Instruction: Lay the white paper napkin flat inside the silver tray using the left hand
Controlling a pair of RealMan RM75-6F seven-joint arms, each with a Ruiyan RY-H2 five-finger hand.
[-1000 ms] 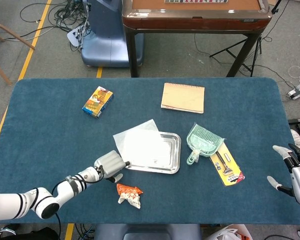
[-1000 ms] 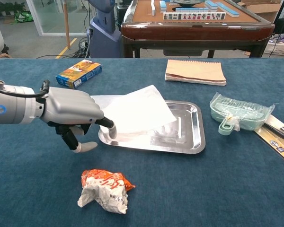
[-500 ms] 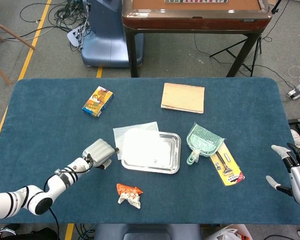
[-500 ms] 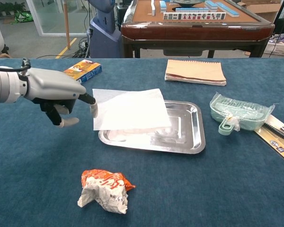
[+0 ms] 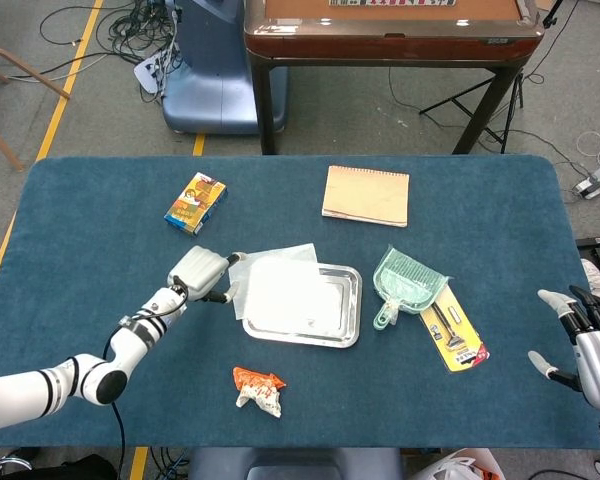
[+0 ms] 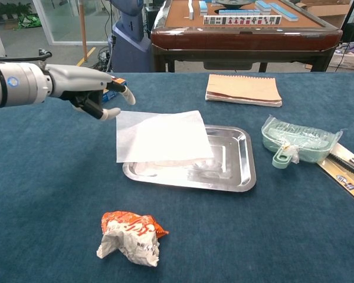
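The white paper napkin (image 6: pixel 162 135) lies spread over the left part of the silver tray (image 6: pixel 239 171), its left edge overhanging the tray rim. The left hand (image 6: pixel 91 88) hovers just up-left of the napkin, clear of it, fingers apart and holding nothing. A crumpled orange wrapper (image 6: pixel 130 236) lies nearer the camera than this hand. The right hand (image 5: pixel 590 340) sits at the far right table edge, fingers spread, empty.

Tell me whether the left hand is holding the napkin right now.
No. In the chest view the left hand hangs apart from the napkin, its fingers spread and holding nothing.
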